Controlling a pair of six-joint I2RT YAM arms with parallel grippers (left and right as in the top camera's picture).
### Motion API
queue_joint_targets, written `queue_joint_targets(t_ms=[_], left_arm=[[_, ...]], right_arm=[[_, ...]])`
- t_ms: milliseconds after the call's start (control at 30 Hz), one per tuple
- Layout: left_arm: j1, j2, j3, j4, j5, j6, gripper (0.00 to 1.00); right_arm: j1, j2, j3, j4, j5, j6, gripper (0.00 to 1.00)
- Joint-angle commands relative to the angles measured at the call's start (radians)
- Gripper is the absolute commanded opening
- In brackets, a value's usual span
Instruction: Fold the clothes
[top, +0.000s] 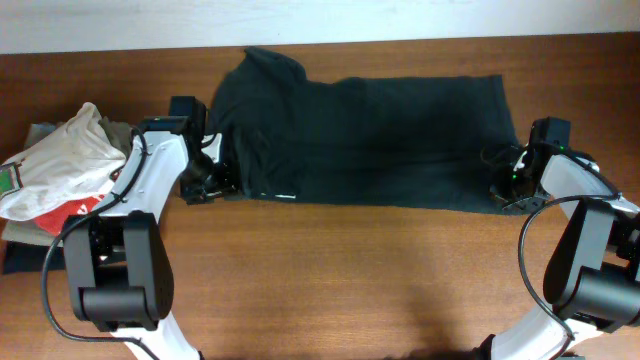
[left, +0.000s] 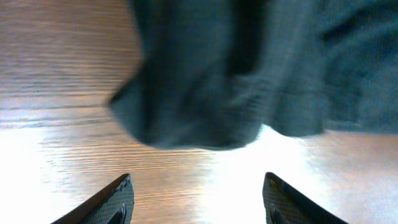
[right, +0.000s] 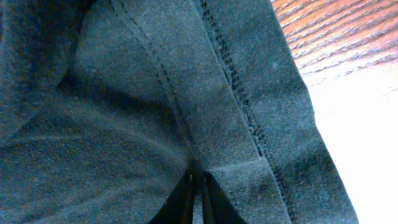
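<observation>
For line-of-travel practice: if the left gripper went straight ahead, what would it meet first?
Probably the bunched edge of the dark charcoal soft T-shirt, lying ahead of the open left gripper; depth is unclear.

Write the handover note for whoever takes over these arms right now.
Left gripper: open and empty, just short of the T-shirt's bunched edge on its side.
Right gripper: shut on the T-shirt's hem at the opposite near corner.
T-shirt: spread across the far half of the table, lettering not showing. White-and-red garment: piled apart.
Done: shirt laid out.
Left: probably grip the bunched edge, then fold.
</observation>
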Motion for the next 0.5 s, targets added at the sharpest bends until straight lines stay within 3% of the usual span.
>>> queue_joint_targets(t_ms=[0, 67, 133, 200, 367, 400, 433, 467], left_arm=[[-0.083, -0.037, 0.004, 0.008, -0.053, 0.059, 0.66], [-0.127, -0.036, 0.002, 0.029, -0.138, 0.033, 0.65], [-0.150, -0.035, -0.019, 0.057, -0.239, 0.008, 0.55], [-0.151, -0.034, -0.045, 0.085, -0.319, -0.031, 0.54], [-0.151, -0.034, -0.110, 0.198, -0.314, -0.030, 0.54], [-0.151, -0.034, -0.110, 0.214, -0.294, -0.031, 0.50], [-0.151, -0.034, -0.110, 0.224, -0.287, -0.031, 0.38], [-0.151, -0.034, -0.110, 0.237, -0.289, -0.031, 0.09]], right_arm=[[0.001, 0.030, -0.018, -0.003, 0.013, 0.001, 0.10], [0.001, 0.030, -0.018, -0.006, 0.013, 0.001, 0.10], [0.001, 0.030, -0.018, -0.006, 0.013, 0.001, 0.10], [0.001, 0.030, -0.018, -0.006, 0.013, 0.001, 0.10], [0.001, 0.030, -0.018, -0.006, 0.013, 0.001, 0.10], [0.001, 0.030, -0.018, -0.005, 0.013, 0.001, 0.10], [0.001, 0.030, -0.018, -0.006, 0.013, 0.001, 0.10], [0.001, 0.030, -0.018, -0.006, 0.013, 0.001, 0.10]])
